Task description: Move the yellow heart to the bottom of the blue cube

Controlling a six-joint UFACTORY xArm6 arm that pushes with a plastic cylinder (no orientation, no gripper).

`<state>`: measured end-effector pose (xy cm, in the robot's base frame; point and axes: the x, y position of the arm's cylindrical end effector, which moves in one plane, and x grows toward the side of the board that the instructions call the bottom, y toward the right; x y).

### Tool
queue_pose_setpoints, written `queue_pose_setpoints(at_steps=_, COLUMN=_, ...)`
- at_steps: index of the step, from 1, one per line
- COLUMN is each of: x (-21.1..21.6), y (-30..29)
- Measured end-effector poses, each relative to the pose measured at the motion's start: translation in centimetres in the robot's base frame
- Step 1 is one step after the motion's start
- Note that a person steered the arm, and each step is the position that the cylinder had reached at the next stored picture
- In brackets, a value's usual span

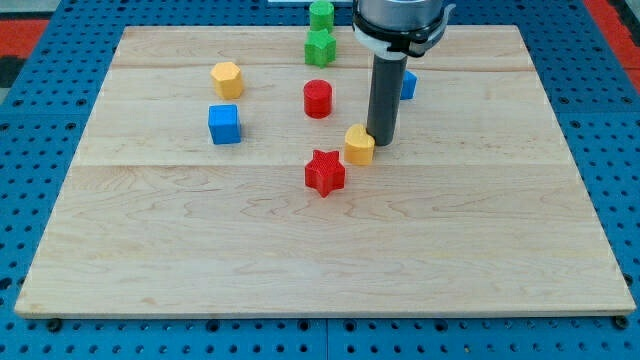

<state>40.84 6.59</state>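
One dark rod comes down from the view's top, and my tip (381,142) sits on the surface (320,250) touching the upper right side of the yellow heart (359,145); the rod has no fingers, so nothing is spread, pressed or pinched. The yellow heart is a small, matte, golden-yellow piece with a rounded outline, its heart form hard to make out from this angle, and it carries no writing or label that can be read. It lies near the middle of the surface, just beside the red star (324,172), which is to its lower left. The red cylinder (317,98) stands above and to the left of the heart. The blue cube (224,123) is well apart, toward the view's left, with the yellow hexagon (227,78) just above it. Behind the rod only an edge of a second blue block (408,85) shows, its shape hidden. Two green blocks (320,46) (321,14) stand at the view's top, one behind the other.
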Motion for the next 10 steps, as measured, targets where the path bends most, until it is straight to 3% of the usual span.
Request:
queue_pose_setpoints(at_steps=5, x=3.2, y=-4.6)
queue_pose_setpoints(at_steps=6, x=5.5, y=-10.7)
queue_pose_setpoints(at_steps=8, x=0.6, y=-13.2)
queue_pose_setpoints(at_steps=10, x=1.6, y=-14.9)
